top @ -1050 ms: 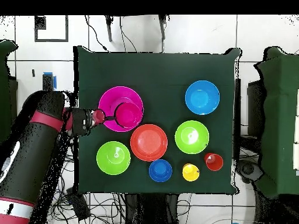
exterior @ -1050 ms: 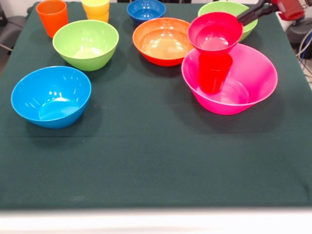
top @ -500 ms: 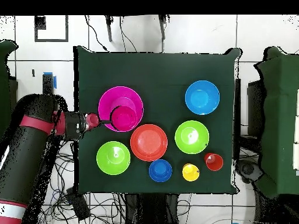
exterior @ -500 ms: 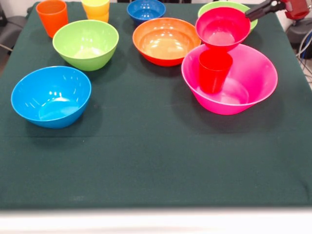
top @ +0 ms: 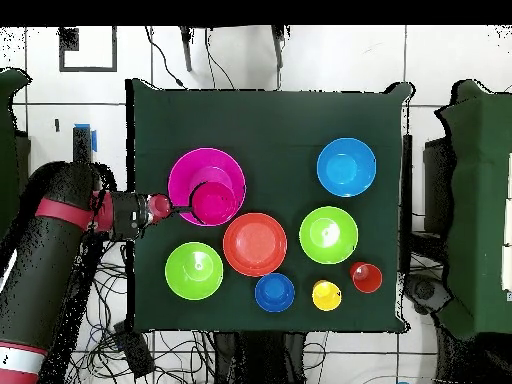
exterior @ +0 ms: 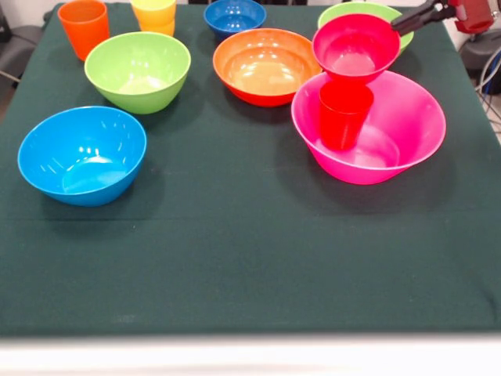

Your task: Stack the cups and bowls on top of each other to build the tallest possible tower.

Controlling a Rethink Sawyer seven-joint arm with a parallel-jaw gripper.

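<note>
Tower parts sit at the table's (exterior: 235, 258) right: big pink bowl (exterior: 407, 137) holds the red tumbler (exterior: 343, 113) upright inside it, and the small crimson bowl (exterior: 356, 45) is at the tumbler's top, whether resting on it cannot be told. No writing is legible on any item. Gripper (exterior: 407, 22) touches the crimson bowl's far right rim, apparently clenched on it. Light blue bowl (exterior: 82, 154) lies near left, empty. Farther back stand a lime green bowl (exterior: 138, 70) and an orange bowl (exterior: 262, 65), both empty. Farthest are the orange cup (exterior: 83, 26), yellow cup (exterior: 154, 14), dark blue bowl (exterior: 234, 17) and second green bowl (exterior: 368, 11).
</note>
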